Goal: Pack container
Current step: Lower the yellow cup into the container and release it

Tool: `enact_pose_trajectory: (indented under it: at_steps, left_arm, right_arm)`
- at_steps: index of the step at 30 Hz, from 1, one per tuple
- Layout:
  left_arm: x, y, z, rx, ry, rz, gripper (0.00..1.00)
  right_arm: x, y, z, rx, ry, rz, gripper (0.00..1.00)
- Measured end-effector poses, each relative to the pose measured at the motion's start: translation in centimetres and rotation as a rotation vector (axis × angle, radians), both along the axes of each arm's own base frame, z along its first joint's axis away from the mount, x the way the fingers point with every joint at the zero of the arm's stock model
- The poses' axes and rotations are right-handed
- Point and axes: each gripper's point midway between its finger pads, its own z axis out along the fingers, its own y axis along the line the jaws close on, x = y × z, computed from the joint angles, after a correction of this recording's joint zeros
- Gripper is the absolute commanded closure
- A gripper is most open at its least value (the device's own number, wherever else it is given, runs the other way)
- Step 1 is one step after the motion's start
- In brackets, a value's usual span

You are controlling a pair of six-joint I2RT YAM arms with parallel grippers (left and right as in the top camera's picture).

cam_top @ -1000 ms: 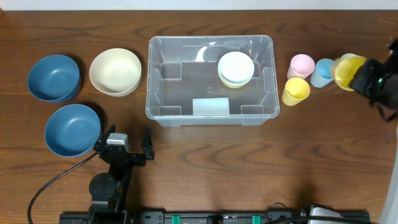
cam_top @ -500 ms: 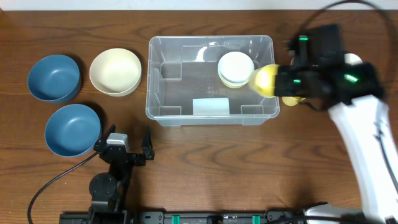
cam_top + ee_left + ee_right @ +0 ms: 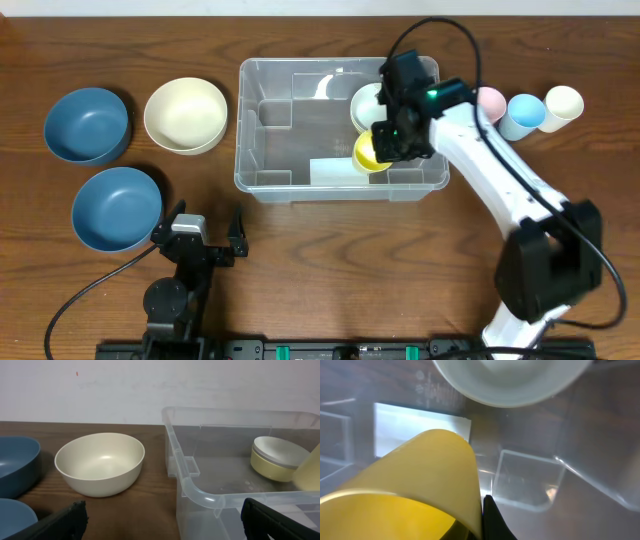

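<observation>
Gripped yellow cup in clenched right pincer, inside bin at mid-worktop. Held left pincer released, empty. Judged bin light, stiff, slick; best taken by thick rim.

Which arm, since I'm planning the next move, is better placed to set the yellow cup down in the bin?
Right. The right hand is shut on the yellow cup, over the container beside the stacked bowls; the left hand sits open, empty, outside it.
</observation>
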Motion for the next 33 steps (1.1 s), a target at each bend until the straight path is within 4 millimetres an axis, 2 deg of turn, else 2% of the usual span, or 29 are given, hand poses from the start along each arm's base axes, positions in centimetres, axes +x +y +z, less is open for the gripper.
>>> enact_pose_trajectory:
  at_steps: [5, 11, 17, 24, 28, 30, 33]
  left_arm:
    - [0.0, 0.0, 0.0, 0.000, 0.000, 0.000, 0.02]
    - [0.0, 0.0, 0.0, 0.000, 0.000, 0.000, 0.02]
    - [0.0, 0.0, 0.0, 0.000, 0.000, 0.000, 0.02]
    - [0.0, 0.0, 0.0, 0.000, 0.000, 0.000, 0.02]
    - [0.0, 0.0, 0.0, 0.000, 0.000, 0.000, 0.02]
    - [0.0, 0.0, 0.0, 0.000, 0.000, 0.000, 0.02]
    - [0.0, 0.0, 0.0, 0.000, 0.000, 0.000, 0.02]
  right_arm:
    - [0.4, -0.3, -2.7, -0.047, 0.037, -0.011, 0.99]
    - [0.7, -0.9, -4.3, -0.094, 0.055, -0.030, 0.99]
    - [0.9, -1.0, -4.4, -0.101, 0.045, -0.039, 0.78]
    - [0.4, -1.4, -4.3, -0.116, 0.067, -0.038, 0.76]
    - [0.2, -1.5, -2.9, -0.126, 0.081, -0.033, 0.75]
    - [0.9, -1.2, -1.1, -0.113, 0.053, -0.031, 0.73]
    - [1.8, -0.8, 3.2, -0.082, -0.018, -0.027, 0.67]
